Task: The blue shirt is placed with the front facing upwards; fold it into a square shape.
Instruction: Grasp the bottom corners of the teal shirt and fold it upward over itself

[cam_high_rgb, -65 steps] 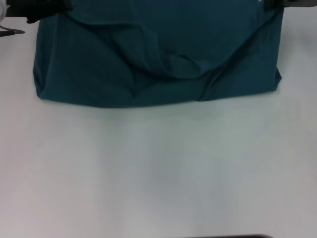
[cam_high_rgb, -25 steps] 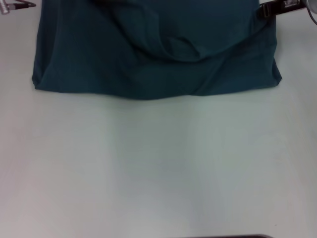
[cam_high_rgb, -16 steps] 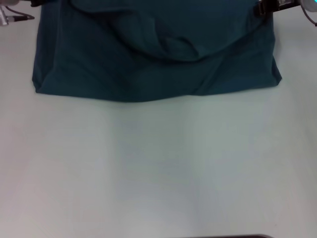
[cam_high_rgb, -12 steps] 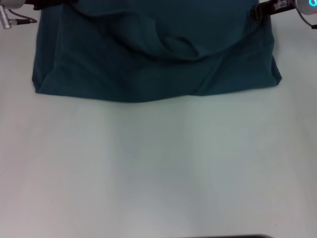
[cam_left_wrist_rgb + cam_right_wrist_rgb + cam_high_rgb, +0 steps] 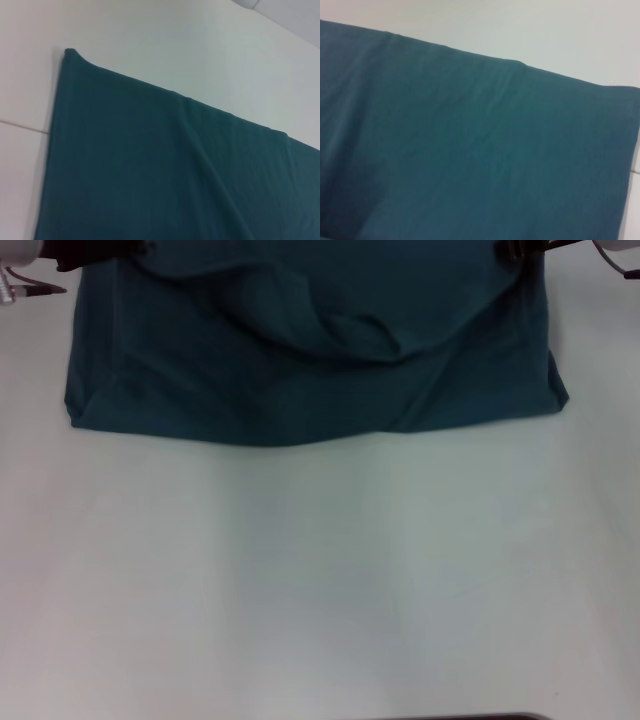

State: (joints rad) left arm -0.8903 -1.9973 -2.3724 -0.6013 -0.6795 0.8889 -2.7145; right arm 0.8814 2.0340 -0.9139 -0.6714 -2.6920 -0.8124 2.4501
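Cutting off both pincers (image 5: 95, 252) (image 5: 520, 248) at the blue shirt's (image 5: 310, 360) far corners, grips unreadable.

The blue shirt (image 5: 470, 145) filled most of the right wrist view, showing only plain teal cloth with no lettering. Soft creases ran across it, and its straight folded edge lay flat against the pale worktop (image 5: 530, 30). One corner of the shirt ended just beside a thin seam line in the worktop. A darker shadow sat on the cloth well away from that corner.
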